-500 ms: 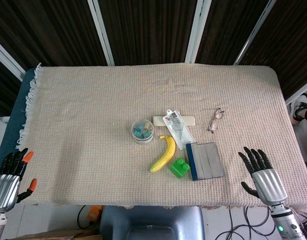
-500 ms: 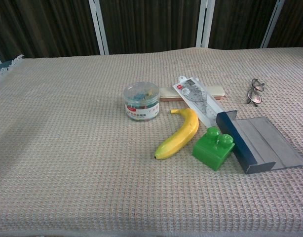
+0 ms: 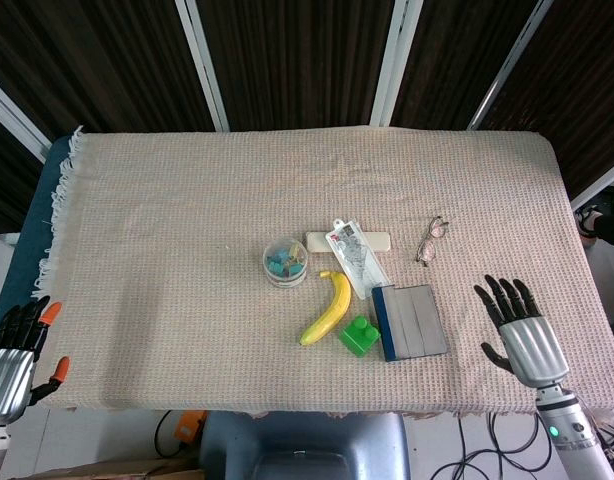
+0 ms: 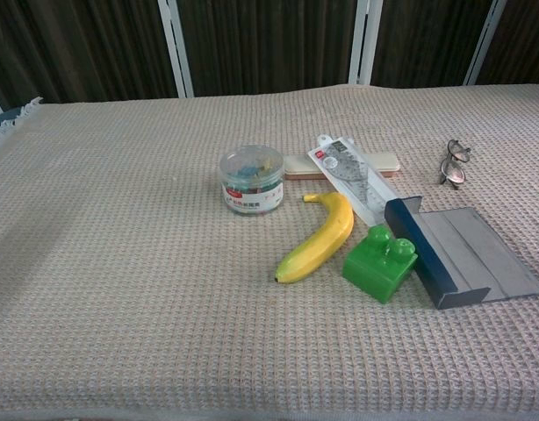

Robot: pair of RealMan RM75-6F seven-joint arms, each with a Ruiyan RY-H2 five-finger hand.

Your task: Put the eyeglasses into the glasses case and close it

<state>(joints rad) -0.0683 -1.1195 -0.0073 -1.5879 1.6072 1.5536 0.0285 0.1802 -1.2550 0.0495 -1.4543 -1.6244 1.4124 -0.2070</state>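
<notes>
Your right hand [image 3: 520, 335] hovers palm-down w/ fingers spread, holding nothing, just right of the glasses case [image 3: 411, 321], which lies open and flat. The eyeglasses [image 3: 432, 239] sit folded on the cloth beyond the case, apart from it. Your left hand [image 3: 14, 355] is off the table's near-left corner (fingers apart, empty too). A green block [image 3: 358, 335] touches the case's left edge, banana [image 3: 327, 308] beside it.
</notes>
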